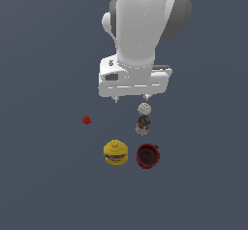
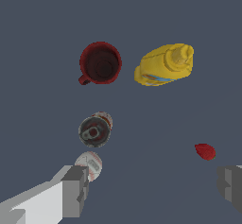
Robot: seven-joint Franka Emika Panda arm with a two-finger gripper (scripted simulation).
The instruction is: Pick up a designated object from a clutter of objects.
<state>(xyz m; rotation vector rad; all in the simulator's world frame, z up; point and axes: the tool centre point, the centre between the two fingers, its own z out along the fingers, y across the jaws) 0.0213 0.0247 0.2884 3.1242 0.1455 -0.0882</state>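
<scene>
a: near the front of the clutter, in the exterior view, we see the red cup (image 1: 148, 156) standing upright on the floor (image 1: 43, 185), its dark hollow facing up. in the wrist view the cup (image 2: 100, 63) shows a small handle on its side.

b: and what do we find next to it?

a: just beside it, toward the exterior view's left, sits the yellow mustard bottle (image 1: 115, 152); the two look close but apart. the wrist view shows the bottle (image 2: 165, 65) with a knob on top.

b: behind the cup?

a: the small brown-and-white can (image 1: 143, 125) stands near it, and the white ball (image 1: 144, 109) lies just past the can. we cannot tell if those two touch. the wrist view has the can (image 2: 94, 130) between the cup and the ball (image 2: 89, 164).

b: and the tiny red lump (image 1: 86, 120)?

a: well apart, off to the exterior view's left, alone.

b: the gripper (image 1: 131, 98)?

a: it hangs above the ball end of the row, short of the cup, touching nothing. its jaws stand wide, one finger (image 2: 75, 191) near the ball, the other out by the lump (image 2: 205, 151), with nothing held between them.
</scene>
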